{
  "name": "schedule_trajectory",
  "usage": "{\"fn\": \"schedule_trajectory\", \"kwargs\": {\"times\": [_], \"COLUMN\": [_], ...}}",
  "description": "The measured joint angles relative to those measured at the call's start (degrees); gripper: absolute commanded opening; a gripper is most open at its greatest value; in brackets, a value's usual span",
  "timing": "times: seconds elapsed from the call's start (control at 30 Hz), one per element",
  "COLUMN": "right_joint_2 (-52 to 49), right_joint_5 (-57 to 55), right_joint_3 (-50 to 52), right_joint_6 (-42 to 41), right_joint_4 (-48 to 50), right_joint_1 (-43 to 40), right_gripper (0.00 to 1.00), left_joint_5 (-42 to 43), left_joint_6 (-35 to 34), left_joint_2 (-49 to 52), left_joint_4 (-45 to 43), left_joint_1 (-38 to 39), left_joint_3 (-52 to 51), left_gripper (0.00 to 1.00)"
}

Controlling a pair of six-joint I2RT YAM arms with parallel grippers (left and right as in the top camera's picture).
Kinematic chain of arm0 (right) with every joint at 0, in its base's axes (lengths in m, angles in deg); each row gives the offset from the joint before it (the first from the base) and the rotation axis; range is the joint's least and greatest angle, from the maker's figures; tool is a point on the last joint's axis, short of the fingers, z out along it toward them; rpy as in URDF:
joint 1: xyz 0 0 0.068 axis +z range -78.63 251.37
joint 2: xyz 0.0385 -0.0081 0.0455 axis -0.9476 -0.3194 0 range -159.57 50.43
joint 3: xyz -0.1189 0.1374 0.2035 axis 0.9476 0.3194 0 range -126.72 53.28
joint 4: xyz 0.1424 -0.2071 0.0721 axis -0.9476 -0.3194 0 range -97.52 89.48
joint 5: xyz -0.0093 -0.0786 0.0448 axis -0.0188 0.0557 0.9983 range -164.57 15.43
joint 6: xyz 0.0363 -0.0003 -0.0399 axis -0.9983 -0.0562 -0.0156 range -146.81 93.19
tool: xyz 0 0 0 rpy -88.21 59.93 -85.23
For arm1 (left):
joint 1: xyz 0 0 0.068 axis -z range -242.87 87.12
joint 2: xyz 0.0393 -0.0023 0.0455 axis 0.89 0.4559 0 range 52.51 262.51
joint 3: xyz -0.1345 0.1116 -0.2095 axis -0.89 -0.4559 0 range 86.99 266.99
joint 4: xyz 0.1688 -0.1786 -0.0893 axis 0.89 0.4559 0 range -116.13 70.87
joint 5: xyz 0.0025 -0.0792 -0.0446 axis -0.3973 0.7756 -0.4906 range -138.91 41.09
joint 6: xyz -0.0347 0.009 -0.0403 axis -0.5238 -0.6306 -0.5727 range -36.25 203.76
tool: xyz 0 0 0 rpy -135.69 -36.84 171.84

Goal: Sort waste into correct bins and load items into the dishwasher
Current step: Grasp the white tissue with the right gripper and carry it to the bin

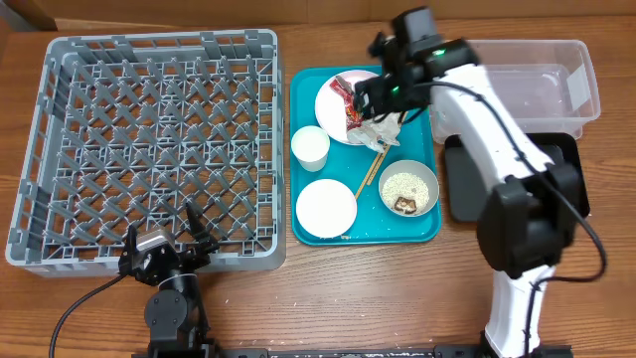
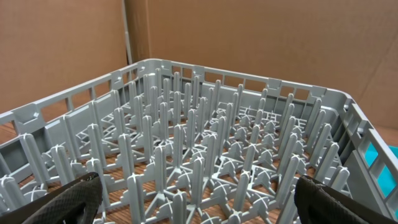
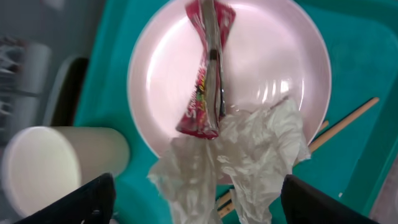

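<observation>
The pink-white plate [image 1: 333, 99] on the teal tray [image 1: 303, 229] holds the red-and-white wrapper [image 3: 205, 93] and the crumpled white napkin [image 3: 249, 155]. The chopsticks [image 1: 373, 171] lie beside it. My right gripper [image 3: 199, 202] is open, hovering just above the napkin with a finger on each side; it also shows in the overhead view [image 1: 383, 104]. A white cup [image 1: 310, 147], an empty white bowl [image 1: 325, 208] and a bowl with rice and a brown scrap [image 1: 408, 188] sit on the tray. My left gripper [image 1: 164, 244] is open and empty at the near edge of the grey dish rack [image 1: 149, 139].
The clear tub [image 1: 542, 80] stands at the back right. The black tray [image 1: 566, 154] lies under my right arm. In the left wrist view the rack's pegs [image 2: 199, 155] fill the space ahead, with cardboard walls behind.
</observation>
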Motion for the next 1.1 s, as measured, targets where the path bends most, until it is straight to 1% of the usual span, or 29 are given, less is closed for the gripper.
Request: {"fn": "schedule_trajectory", "kwargs": {"times": [0.07, 0.1, 0.2, 0.33, 0.43, 0.47, 0.5, 0.53, 0.57, 0.6, 0.67, 0.8, 0.97, 1.07, 1.1], "right_joint_2": [-3.0, -3.7, -6.0, -10.0, -11.2, -11.2, -11.2, -11.2, -11.2, -11.2, -11.2, -11.2, -10.4, -6.9, -3.6], "right_joint_5": [-6.9, -8.6, -11.8, -13.9, -14.1, -14.2, -14.3, -14.4, -14.5, -14.6, -14.6, -14.6, -14.5, -14.5, -14.6], "right_joint_3": [0.0, 0.0, 0.0, 0.0, 0.0, 0.0, 0.0, 0.0, 0.0, 0.0, 0.0, -2.1, -15.1, -20.3, -21.9], "right_joint_6": [-0.5, -0.9, -1.5, -2.3, -2.4, -2.4, -2.4, -2.4, -2.5, -2.5, -2.7, -3.3, -8.5, -10.4, -12.5], "right_joint_4": [0.0, 0.0, 0.2, 1.0, 2.6, 3.4, 3.7, 3.6, 3.6, 3.6, 3.3, -1.9, -13.9, -18.4, -20.1], "right_joint_1": [3.4, 4.2, 4.7, 4.2, 4.2, 4.2, 4.2, 4.2, 4.2, 4.2, 4.2, 4.2, 3.0, 1.8, 0.7], "right_gripper": [0.86, 0.86, 0.84, 0.79, 0.67, 0.56, 0.41, 0.22, 0.06, 0.04, 0.04, 0.04, 0.04, 0.04, 0.04], "left_joint_5": [0.0, 0.0, -0.1, -0.1, -0.2, -0.2, -0.2, -0.2, -0.2, -0.2, -0.2, -0.2, -0.2, -0.2, -0.2], "left_joint_6": [0.0, 0.0, 0.0, 0.0, 0.0, 0.0, 0.0, 0.0, 0.0, 0.0, 0.0, 0.0, 0.0, 0.0, 0.0], "left_joint_2": [0.0, 0.0, 0.0, 0.0, 0.0, 0.0, 0.0, 0.0, 0.0, 0.0, 0.0, 0.0, 0.0, 0.0, 0.0], "left_joint_4": [0.0, 0.0, 0.0, 0.0, 0.0, 0.0, 0.0, 0.0, 0.0, 0.0, 0.0, 0.0, 0.0, 0.0, 0.0], "left_joint_1": [0.0, 0.0, 0.0, 0.0, 0.0, 0.0, 0.0, 0.0, 0.0, 0.0, 0.0, 0.0, 0.0, 0.0, 0.0], "left_joint_3": [0.0, 0.0, 0.0, 0.0, 0.0, 0.0, 0.0, 0.0, 0.0, 0.0, 0.0, 0.0, 0.0, 0.0, 0.0], "left_gripper": [1.00, 1.00, 1.00, 1.00, 1.00, 1.00, 1.00, 1.00, 1.00, 1.00, 1.00, 1.00, 1.00, 1.00, 1.00]}}
